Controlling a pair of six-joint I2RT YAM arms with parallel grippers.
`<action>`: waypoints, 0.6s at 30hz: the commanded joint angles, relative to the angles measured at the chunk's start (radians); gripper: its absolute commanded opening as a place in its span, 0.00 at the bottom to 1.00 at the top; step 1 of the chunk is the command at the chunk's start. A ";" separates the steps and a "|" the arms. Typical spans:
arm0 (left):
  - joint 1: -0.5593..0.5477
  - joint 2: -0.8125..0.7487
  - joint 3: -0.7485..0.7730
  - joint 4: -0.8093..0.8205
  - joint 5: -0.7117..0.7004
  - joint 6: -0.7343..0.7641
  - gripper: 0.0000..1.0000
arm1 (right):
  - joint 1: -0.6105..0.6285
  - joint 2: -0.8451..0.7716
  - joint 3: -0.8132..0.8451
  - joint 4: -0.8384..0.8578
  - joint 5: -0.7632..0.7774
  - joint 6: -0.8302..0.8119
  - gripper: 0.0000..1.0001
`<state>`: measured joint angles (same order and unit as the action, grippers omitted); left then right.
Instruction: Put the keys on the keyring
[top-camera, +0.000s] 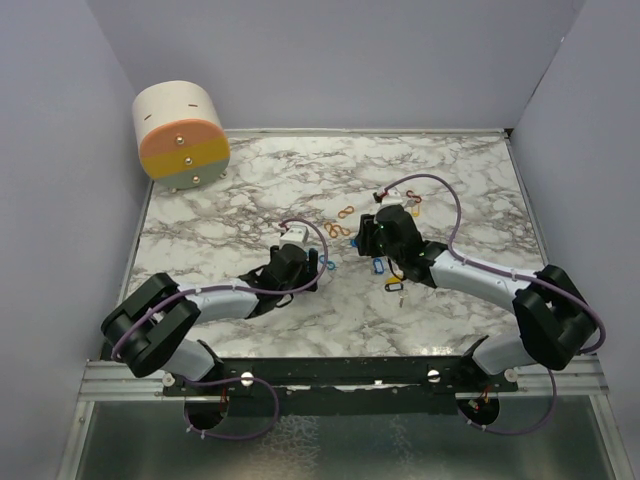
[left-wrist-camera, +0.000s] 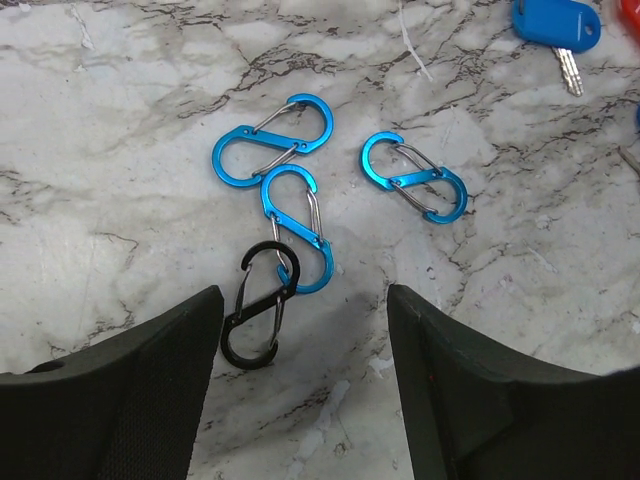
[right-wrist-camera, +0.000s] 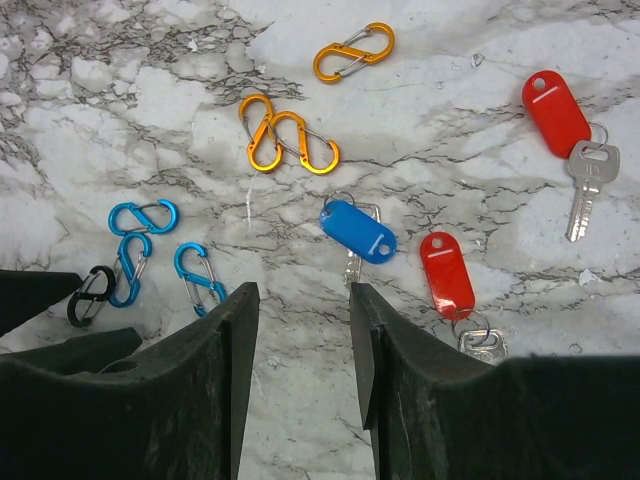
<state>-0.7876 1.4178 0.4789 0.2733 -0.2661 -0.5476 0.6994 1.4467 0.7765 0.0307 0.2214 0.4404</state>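
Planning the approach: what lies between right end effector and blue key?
Bare marble from right end effector to blue key, in right wrist view.

Keys (right-wrist-camera: 357, 231) glossy plastic-tagged; clips (left-wrist-camera: 272, 141) shiny metal; table (top-camera: 250, 190) marble-look.

A white marble-patterned tabletop (top-camera: 250, 180) veined in grey and brown sits enclosed by plain pale lavender-grey walls at left (top-camera: 60, 150), back (top-camera: 340, 60) and right (top-camera: 590, 140), evenly lit. An aluminium rail (top-camera: 120, 383) lines the near edge, with dull sheet metal (top-camera: 330, 450) below.
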 joint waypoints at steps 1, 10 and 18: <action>-0.005 0.066 0.010 -0.091 -0.043 -0.002 0.66 | 0.006 -0.039 -0.014 0.030 0.035 -0.008 0.41; -0.012 0.088 0.023 -0.132 -0.058 -0.005 0.55 | 0.006 -0.043 -0.017 0.032 0.043 -0.012 0.41; -0.025 0.054 0.011 -0.177 -0.056 -0.020 0.55 | 0.006 -0.034 -0.013 0.033 0.040 -0.012 0.41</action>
<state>-0.7994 1.4696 0.5205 0.2535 -0.3313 -0.5407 0.6994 1.4254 0.7708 0.0307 0.2317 0.4397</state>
